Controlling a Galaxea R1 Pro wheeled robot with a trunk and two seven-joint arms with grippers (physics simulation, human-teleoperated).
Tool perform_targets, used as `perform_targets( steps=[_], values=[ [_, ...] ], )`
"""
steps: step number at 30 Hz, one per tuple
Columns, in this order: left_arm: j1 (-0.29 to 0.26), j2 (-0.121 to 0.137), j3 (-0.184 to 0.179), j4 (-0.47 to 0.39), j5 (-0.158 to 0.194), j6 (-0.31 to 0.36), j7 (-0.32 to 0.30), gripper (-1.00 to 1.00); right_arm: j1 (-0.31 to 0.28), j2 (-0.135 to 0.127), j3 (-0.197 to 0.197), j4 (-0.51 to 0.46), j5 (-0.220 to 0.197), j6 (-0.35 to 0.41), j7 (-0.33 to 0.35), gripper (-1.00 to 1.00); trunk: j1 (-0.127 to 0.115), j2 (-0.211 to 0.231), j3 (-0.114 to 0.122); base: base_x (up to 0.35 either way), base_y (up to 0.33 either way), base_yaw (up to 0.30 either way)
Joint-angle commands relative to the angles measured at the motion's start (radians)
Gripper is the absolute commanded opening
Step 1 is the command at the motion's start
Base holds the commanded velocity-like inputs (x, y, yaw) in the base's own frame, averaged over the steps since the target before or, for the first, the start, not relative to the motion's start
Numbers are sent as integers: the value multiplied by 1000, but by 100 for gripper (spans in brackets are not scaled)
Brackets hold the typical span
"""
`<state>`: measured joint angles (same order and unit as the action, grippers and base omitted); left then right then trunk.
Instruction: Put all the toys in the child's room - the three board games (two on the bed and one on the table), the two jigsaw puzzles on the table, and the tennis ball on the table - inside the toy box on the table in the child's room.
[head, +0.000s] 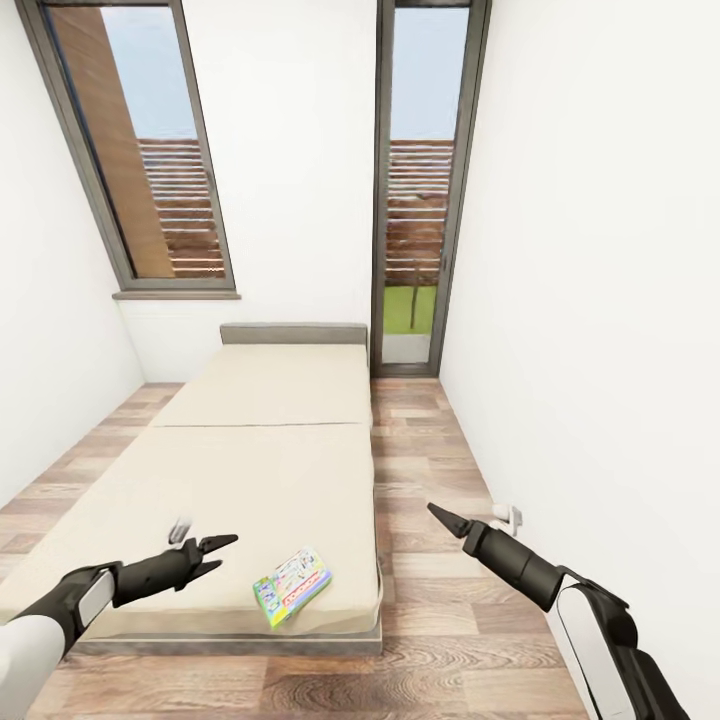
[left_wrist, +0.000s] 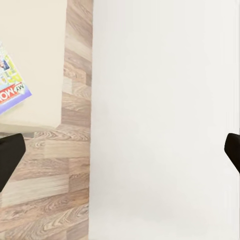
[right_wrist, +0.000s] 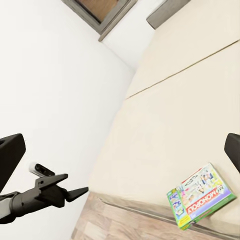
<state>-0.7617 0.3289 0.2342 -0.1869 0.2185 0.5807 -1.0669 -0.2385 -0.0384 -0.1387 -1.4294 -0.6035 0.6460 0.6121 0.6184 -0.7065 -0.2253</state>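
A green-edged board game (head: 292, 586) with red Monopoly lettering lies flat on the bed (head: 260, 450), near the foot end and its right corner. My left gripper (head: 225, 553) hovers open over the mattress, a short way left of the game and not touching it. Above the floor strip right of the bed, my right gripper (head: 442, 517) is open and empty. The left wrist view shows the game (left_wrist: 10, 85) at the mattress edge, off to one side of the open left gripper (left_wrist: 120, 152). From the right wrist view the game (right_wrist: 202, 195) and the left gripper (right_wrist: 62, 192) both show past the open right gripper (right_wrist: 120, 152).
A white wall (head: 600, 350) runs close along the right, leaving a narrow plank floor strip (head: 420, 480) beside the bed. Two tall dark-framed windows (head: 420, 200) stand at the far end behind the grey headboard (head: 293, 333). A small white fitting (head: 512, 518) sits on my right gripper's wrist.
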Motion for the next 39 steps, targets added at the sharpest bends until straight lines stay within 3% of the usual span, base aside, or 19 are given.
perform_targets(
  steps=[1,10,17,21,26,30,39],
  values=[
    [-1,1,1,0,6,8,-3,100,-1,0,-1,0,-6,7,1,100,4,-9,-5,0,0,0],
    [-1,12,12,1,5,10,-15,100,-1,-1,-5,1,-11,22,3,100,39,-72,-33,0,0,0],
    [-1,46,14,1,6,11,-21,100,-1,-16,-20,1,-81,87,7,100,66,-121,-55,0,0,0],
    [-3,71,16,0,6,47,-87,100,-1,-19,-33,0,-96,94,8,100,81,-149,-67,0,0,0],
    [-4,78,14,-1,2,101,-203,100,-1,-20,-36,-2,-100,98,8,100,100,-184,-83,0,0,0],
    [-4,83,14,-2,1,108,-227,100,-1,-20,-36,-5,-101,100,8,100,115,-212,-96,0,0,0],
    [-4,127,13,-2,1,112,-237,100,-1,-21,-38,-2,-101,101,7,100,150,-275,-124,0,0,0]
  ],
)
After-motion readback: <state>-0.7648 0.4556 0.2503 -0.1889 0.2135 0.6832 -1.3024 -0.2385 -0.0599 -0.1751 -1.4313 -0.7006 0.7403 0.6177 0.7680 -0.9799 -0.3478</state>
